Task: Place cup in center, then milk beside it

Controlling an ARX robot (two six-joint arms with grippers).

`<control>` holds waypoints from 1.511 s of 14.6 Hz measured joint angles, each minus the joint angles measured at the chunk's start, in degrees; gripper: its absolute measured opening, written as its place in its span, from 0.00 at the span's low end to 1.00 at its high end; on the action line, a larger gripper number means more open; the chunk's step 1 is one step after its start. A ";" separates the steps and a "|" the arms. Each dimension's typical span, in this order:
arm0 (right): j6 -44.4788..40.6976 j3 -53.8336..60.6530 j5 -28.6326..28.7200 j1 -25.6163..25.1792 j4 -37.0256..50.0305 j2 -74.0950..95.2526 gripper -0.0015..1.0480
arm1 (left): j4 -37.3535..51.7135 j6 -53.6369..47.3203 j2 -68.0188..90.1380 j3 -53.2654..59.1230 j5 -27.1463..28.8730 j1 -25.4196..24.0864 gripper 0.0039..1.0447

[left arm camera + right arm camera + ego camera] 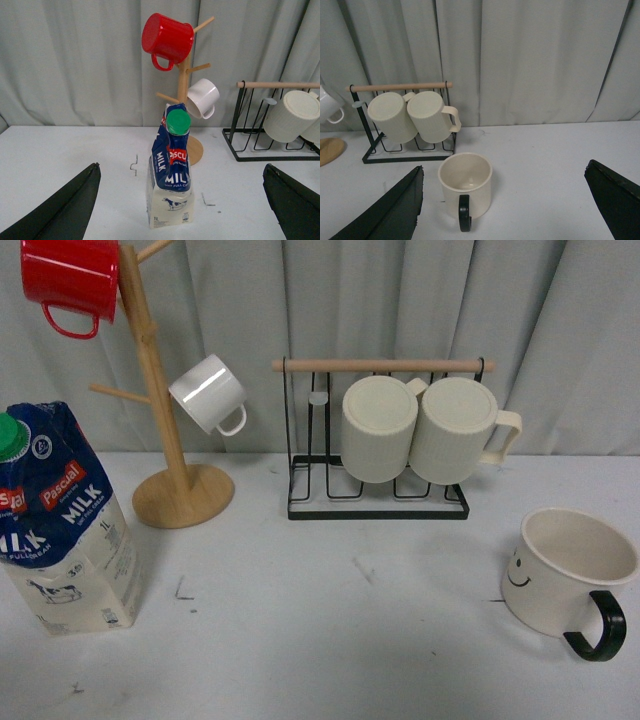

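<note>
Cup first: it stands upright on the right of the worktop, black handle toward me, my right claw spread wide before it. I'd pinch the wall clear of the handle, then carry it left to the marked center. Milk stands far left, left claw spread too. Grey curtain hangs behind the pale worktop.

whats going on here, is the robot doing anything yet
Nothing is held yet. The left gripper is open and faces the milk, which stands far left in the front view. The right gripper is open and faces the cup, which sits upright on the right. The center between them holds neither. The wooden tree and the black rack stand behind.
</note>
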State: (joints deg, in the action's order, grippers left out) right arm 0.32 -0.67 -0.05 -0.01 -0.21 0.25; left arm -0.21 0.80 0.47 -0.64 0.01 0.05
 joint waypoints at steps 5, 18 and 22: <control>-0.02 0.00 0.00 0.00 0.00 0.00 0.94 | 0.00 0.00 0.00 0.00 0.00 0.00 0.94; -0.02 0.00 0.00 0.00 0.00 0.00 0.94 | 0.00 0.00 0.00 0.00 0.00 0.00 0.94; -0.02 0.00 0.00 0.00 0.00 0.00 0.94 | 0.00 -0.02 0.00 0.00 0.00 0.00 0.94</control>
State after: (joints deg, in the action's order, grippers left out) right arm 0.30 -0.67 -0.05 -0.01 -0.21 0.25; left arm -0.21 0.78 0.47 -0.64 0.01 0.05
